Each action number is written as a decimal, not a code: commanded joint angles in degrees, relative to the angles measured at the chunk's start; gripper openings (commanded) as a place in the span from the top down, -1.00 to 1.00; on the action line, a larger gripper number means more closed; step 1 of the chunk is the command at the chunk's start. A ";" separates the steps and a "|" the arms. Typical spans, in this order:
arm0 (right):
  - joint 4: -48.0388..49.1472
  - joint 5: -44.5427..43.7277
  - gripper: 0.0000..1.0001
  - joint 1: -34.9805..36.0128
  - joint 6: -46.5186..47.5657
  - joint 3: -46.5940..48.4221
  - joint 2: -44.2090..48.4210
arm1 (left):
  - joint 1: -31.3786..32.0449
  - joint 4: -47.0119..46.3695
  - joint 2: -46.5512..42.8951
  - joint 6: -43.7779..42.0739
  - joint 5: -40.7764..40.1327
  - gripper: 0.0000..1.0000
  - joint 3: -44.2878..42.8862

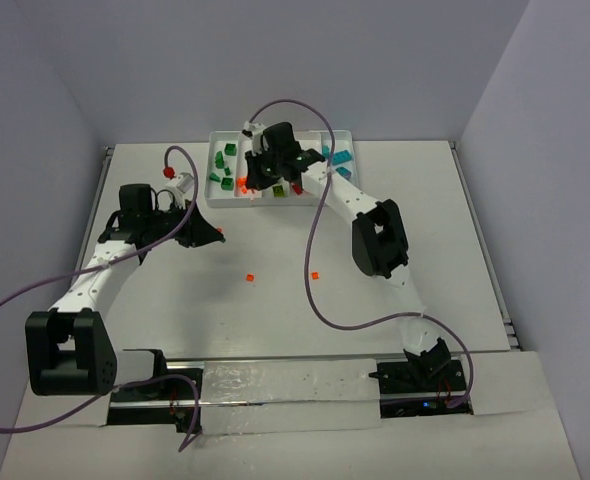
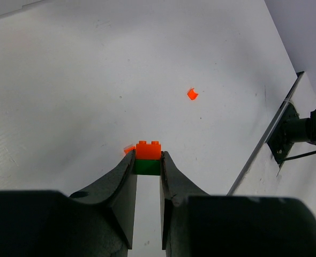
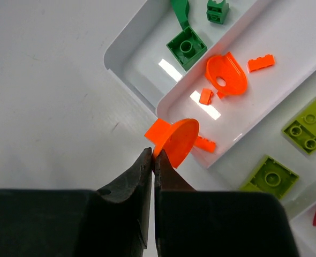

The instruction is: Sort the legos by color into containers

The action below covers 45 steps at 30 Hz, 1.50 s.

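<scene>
White surface (image 1: 235, 320), grey walls behind. Right end effector (image 3: 153, 155), jaws almost closed, pinches the edge of an orange dish-shaped piece (image 3: 178, 139). The piece hangs over the near end wall of the orange compartment (image 3: 286, 48), whose long axis runs away toward the upper right of the wrist frame; release would likely need a short advance along that axis. Left end effector (image 2: 148, 162) clamps an orange-on-green stack (image 2: 148, 149), placed left of and below the tray (image 1: 218, 137) in the top view, well apart from it. Two orange bits (image 1: 250, 276) lie loose at lower centre.
</scene>
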<state>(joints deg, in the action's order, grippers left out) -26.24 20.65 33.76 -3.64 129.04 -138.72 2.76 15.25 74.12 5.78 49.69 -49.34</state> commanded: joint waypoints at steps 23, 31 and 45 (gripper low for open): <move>14.40 25.24 -0.10 -1.65 17.74 -35.92 34.44 | -2.58 35.90 9.98 -31.96 28.49 1.00 -13.01; -3.49 19.68 -0.14 7.63 39.39 -43.00 46.80 | -2.58 30.92 7.36 -22.62 39.99 1.00 -5.21; -18.29 23.15 0.02 17.15 46.07 -37.26 49.22 | 7.02 20.00 -7.47 -11.67 47.43 1.00 3.97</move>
<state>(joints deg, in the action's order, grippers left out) -40.32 40.48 47.18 40.06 87.48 -91.20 6.95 39.13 70.95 -7.64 83.31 -45.69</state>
